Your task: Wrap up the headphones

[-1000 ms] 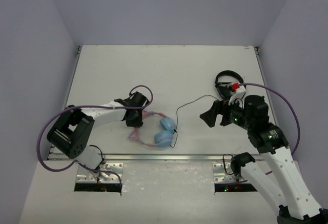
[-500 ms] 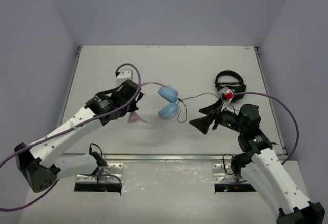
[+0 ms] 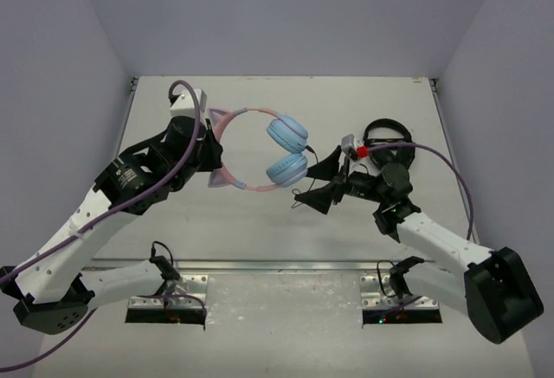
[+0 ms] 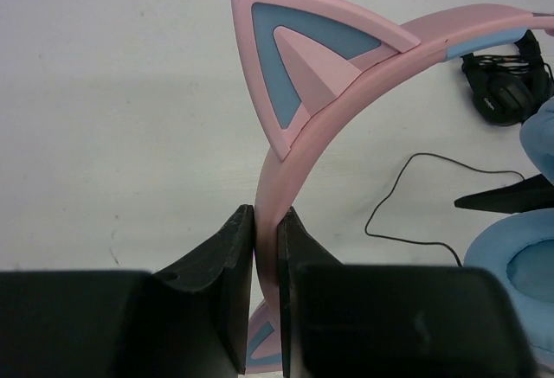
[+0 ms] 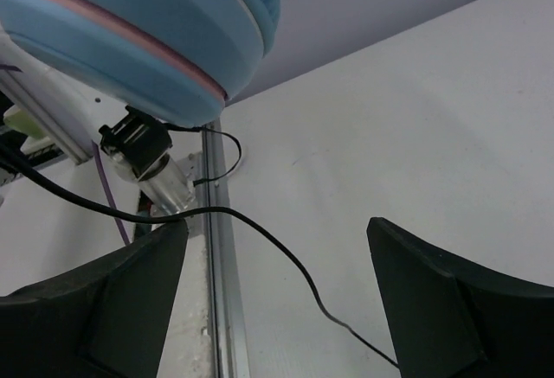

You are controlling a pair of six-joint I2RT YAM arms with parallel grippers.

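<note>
The headphones (image 3: 251, 149) have a pink headband with cat ears and light blue earcups (image 3: 286, 130). My left gripper (image 3: 210, 151) is shut on the pink headband (image 4: 299, 140) and holds the headphones up off the table. A thin black cable (image 5: 286, 257) hangs from the earcups in the air. My right gripper (image 3: 317, 183) is open, just right of the earcups, with the cable passing between its spread fingers (image 5: 433, 296). One blue earcup (image 5: 147, 28) hangs above it in the right wrist view.
All-black headphones (image 3: 387, 140) lie at the back right of the table; they also show in the left wrist view (image 4: 506, 80). A metal rail (image 3: 277, 265) runs along the table's near edge. Grey walls close in the left, right and back.
My left gripper has lifted the headphones off the table and carried them back and up. My right gripper has moved left toward the earcups, over the cable.
</note>
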